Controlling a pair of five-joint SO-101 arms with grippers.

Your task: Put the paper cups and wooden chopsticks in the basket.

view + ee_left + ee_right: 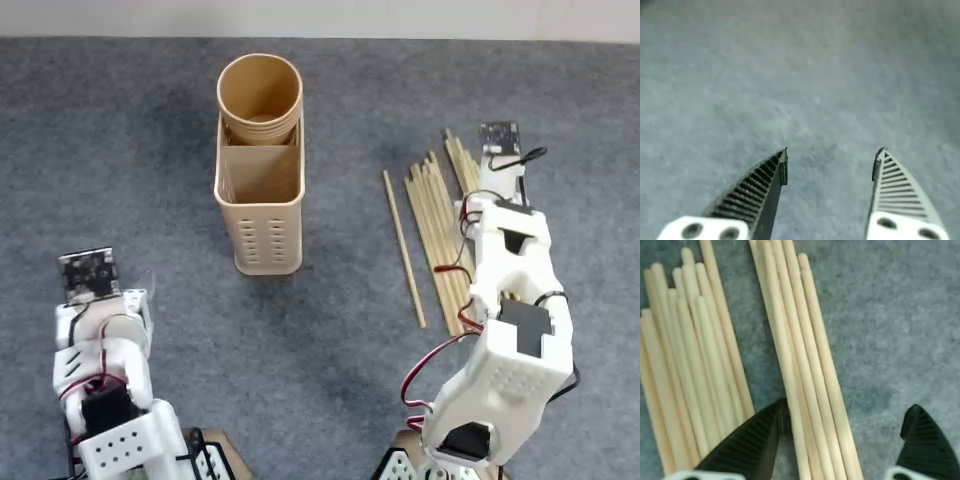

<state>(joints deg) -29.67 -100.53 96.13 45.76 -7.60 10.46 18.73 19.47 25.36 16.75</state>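
R fingers (747,442) wide apart astride chopsticks (805,365), no grip; L fingers (755,190) apart, empty, over carpet (790,75).

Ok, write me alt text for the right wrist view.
The right arm's black jaws stand open, with a narrow bundle of wooden chopsticks lying between them on the grey carpet, nearer one jaw. A wider bundle of chopsticks lies beside it, outside the jaws.
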